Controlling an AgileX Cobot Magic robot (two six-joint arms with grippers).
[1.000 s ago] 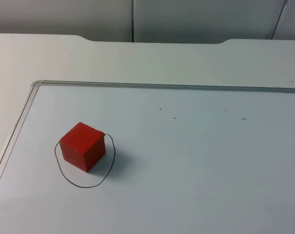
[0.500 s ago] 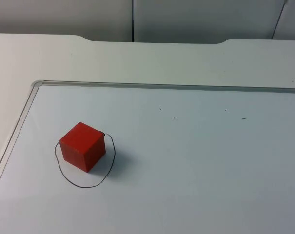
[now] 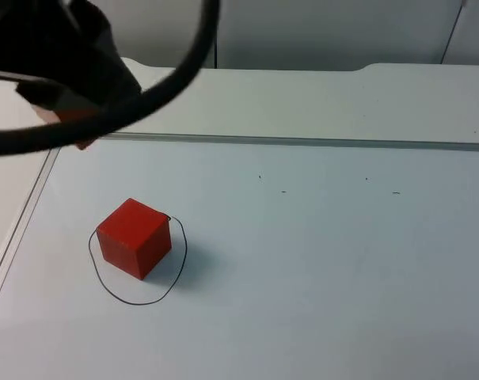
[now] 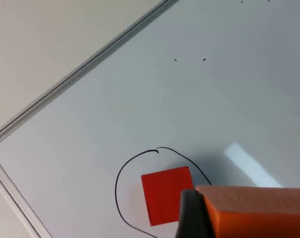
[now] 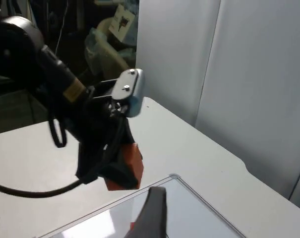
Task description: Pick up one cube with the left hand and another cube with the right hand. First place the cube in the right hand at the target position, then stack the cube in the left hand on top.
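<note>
The left tool [image 3: 69, 119] pinched an orange-red cube [image 5: 124, 166] beyond the placed red cube [image 3: 134, 237], which sat inside the drawn circle [image 3: 136, 265]. Rigid and light, it probably handles best gripped on opposite flat faces.

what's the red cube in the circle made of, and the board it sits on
Cube: looks like painted wood or dense foam; matte red faces with no glare and sharp edges. I can't tell which.
Board: a smooth, slightly glossy white sheet with a metal-looking rim, like a whiteboard; it carries a pen-drawn circle.
</note>
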